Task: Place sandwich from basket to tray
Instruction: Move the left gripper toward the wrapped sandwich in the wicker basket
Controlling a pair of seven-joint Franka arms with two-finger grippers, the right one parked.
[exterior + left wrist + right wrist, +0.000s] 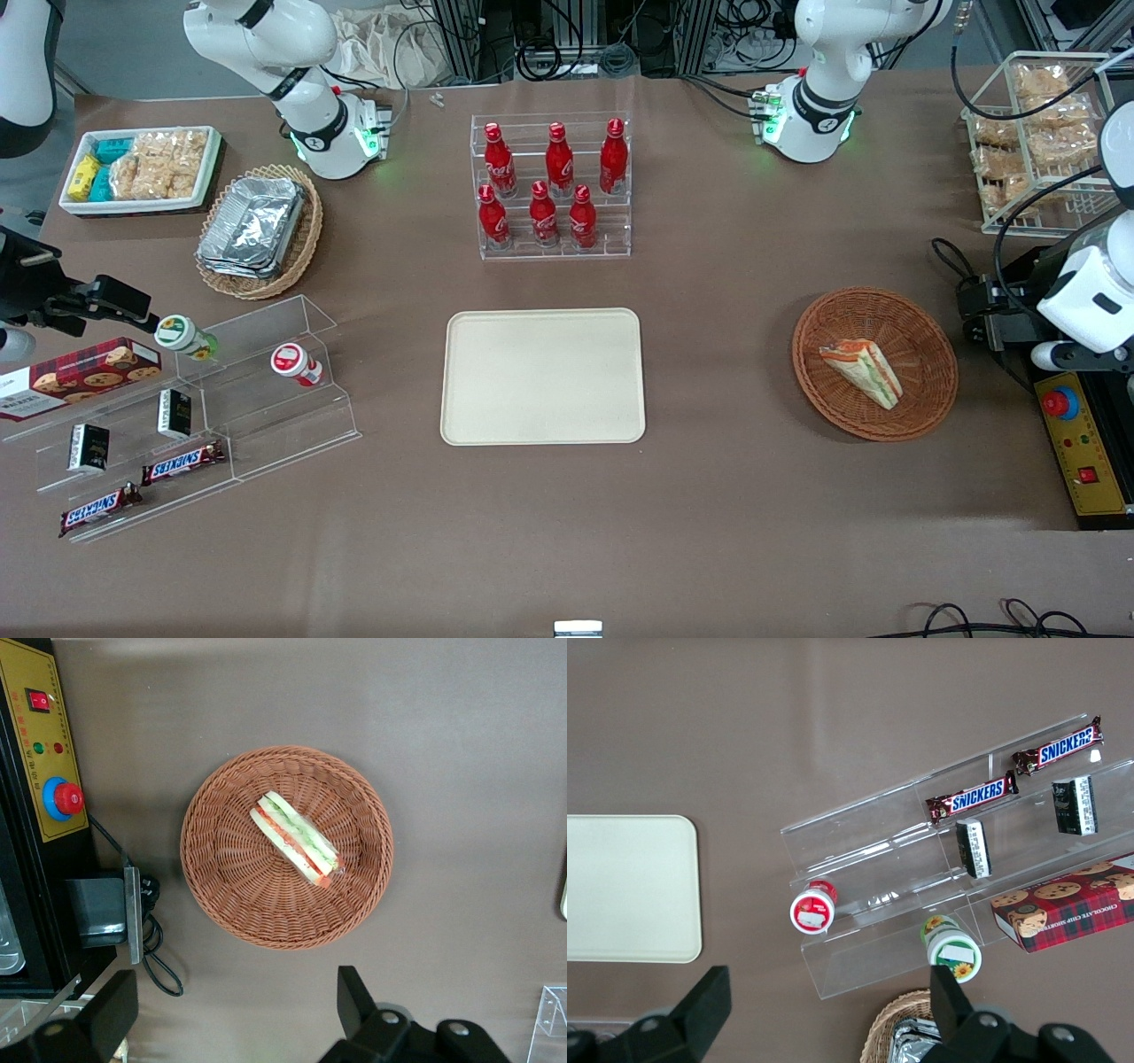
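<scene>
Gripper: while it hangs high above the table with nothing between its fingers, the gripper (235, 1014) is spread wide, over the basket (372, 868).
Sandwich: the sandwich (295, 838) lies flat in the middle of the basket, a soft layered wedge.
Tray: the tray (542, 376) sits bare, well apart from the basket, toward the parked arm's end.
Risk, grasp: pinching across the loose layers may squash them or let the filling slide out.
Risk, descent: a low or off-centre approach could catch the woven rim and drag the basket.
Risk, carry: a weak hold may drop the wedge short of the tray.
</scene>
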